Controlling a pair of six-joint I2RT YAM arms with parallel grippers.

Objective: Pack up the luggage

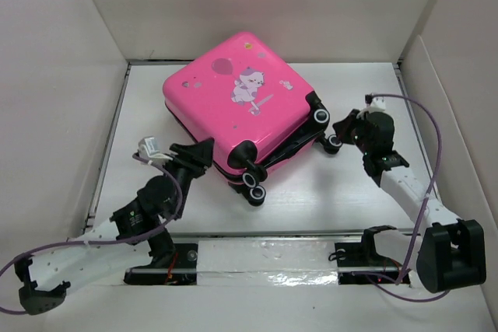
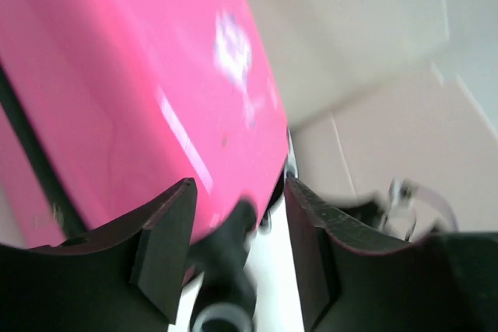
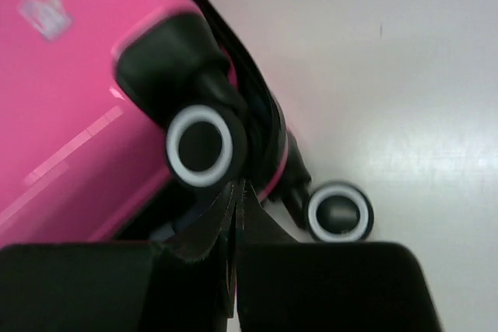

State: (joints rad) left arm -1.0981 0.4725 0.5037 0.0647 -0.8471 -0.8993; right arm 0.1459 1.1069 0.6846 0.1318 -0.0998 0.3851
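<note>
The pink luggage (image 1: 233,103) lies flat at the table's middle, sticker side up, its lid down with a dark gap along the right side. Black caster wheels (image 1: 253,184) stick out at its near corner and right corner (image 1: 323,118). My left gripper (image 1: 204,149) is open at the luggage's near-left edge; in the left wrist view the pink shell (image 2: 117,75) and one wheel (image 2: 222,312) sit between its fingers (image 2: 167,246). My right gripper (image 1: 342,126) is shut, its tips (image 3: 237,188) in the air just right of the wheels (image 3: 200,145) (image 3: 338,211) at the luggage's right corner.
White cardboard walls (image 1: 70,114) enclose the table on the left, back and right. A taped strip (image 1: 264,258) runs along the near edge between the arm bases. Purple cables (image 1: 432,161) loop from both arms. Bare table (image 1: 327,192) lies in front of the luggage.
</note>
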